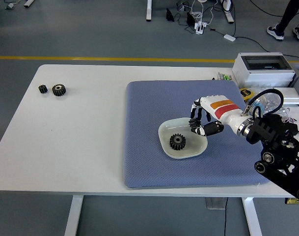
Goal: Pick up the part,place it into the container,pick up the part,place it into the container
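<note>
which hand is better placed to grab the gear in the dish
Right. The right hand hangs over the white dish rim, close beside the gear inside. No left hand is in view.

Below the right hand's (204, 120) black fingers (198, 129), a glossy pale dish (194, 149) holds a matt dark toothed gear (177, 141); underneath them lies a blue woven-textured mat (149, 128) on the smooth white table (80, 142)

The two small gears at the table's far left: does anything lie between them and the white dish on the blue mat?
Nothing visible does. The two gears sit on bare white table, and only open tabletop and blue mat lie between them and the dish, which already holds one gear. The right hand hovers over the dish's right rim.
</note>
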Robot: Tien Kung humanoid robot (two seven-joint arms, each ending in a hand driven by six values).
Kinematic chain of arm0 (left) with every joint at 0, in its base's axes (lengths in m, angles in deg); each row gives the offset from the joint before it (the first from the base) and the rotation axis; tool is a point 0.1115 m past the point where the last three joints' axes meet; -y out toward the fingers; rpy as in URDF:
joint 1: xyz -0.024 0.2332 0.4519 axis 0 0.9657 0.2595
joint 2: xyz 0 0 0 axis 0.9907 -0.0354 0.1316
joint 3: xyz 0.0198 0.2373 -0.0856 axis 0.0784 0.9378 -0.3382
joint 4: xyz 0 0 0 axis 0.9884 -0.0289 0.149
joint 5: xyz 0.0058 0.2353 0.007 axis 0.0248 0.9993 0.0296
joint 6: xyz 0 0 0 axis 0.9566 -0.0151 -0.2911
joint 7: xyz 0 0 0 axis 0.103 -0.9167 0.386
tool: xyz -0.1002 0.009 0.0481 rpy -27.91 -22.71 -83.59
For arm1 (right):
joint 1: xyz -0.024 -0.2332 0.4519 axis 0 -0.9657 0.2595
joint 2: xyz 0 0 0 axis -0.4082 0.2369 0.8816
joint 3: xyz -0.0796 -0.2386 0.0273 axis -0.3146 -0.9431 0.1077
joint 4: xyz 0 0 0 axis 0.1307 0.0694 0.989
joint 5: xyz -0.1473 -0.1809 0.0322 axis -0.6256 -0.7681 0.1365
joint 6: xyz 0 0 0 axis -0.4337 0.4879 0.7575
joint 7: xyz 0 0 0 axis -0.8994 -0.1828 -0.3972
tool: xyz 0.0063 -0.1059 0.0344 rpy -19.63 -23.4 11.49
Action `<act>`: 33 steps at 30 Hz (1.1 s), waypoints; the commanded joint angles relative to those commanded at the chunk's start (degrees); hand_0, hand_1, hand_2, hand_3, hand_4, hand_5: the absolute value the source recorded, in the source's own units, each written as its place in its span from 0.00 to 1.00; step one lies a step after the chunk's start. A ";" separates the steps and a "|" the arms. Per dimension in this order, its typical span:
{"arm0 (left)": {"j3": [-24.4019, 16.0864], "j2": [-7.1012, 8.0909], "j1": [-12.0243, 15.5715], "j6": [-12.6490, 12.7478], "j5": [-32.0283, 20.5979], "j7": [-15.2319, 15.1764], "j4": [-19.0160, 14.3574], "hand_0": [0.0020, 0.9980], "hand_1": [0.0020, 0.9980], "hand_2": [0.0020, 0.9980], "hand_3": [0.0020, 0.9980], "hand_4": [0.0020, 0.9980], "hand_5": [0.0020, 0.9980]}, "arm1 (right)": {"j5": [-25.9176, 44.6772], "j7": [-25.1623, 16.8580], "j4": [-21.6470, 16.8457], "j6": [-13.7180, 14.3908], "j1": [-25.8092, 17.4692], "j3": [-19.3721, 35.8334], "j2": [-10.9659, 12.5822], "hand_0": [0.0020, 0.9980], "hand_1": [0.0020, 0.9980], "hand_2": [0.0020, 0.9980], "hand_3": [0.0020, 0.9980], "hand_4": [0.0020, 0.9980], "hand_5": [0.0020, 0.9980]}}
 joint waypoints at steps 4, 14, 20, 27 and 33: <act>0.00 0.03 -0.08 0.02 -0.02 -0.01 0.00 0.68 0.64 0.67 0.57 0.67 0.63 | -0.71 0.39 -0.43 -1.06 0.98 -2.58 -0.37 0.11 0.24 0.37 0.44 0.86 0.14; 0.12 0.09 -0.14 0.05 -0.21 -0.01 0.00 0.68 0.64 0.66 0.57 0.67 0.63 | -1.01 1.96 3.30 -3.66 2.73 -5.35 -2.42 0.11 0.25 0.38 0.45 0.86 0.14; 0.29 0.09 -0.12 0.04 -0.47 -0.07 0.00 0.68 0.64 0.67 0.57 0.67 0.63 | -1.69 4.00 4.74 -5.87 2.67 -5.18 -2.55 0.11 0.29 0.45 0.49 0.78 0.20; 0.47 0.11 -0.01 -0.03 -0.46 0.05 0.00 0.68 0.65 0.67 0.57 0.67 0.63 | -1.83 4.55 5.25 -6.09 2.53 -5.58 -2.68 0.12 0.35 0.50 0.50 0.76 0.28; 0.65 0.18 0.12 -0.06 -0.39 0.11 0.00 0.68 0.65 0.67 0.57 0.67 0.63 | -1.84 4.22 4.84 -6.20 2.53 -5.99 -2.95 0.12 0.35 0.52 0.50 0.77 0.26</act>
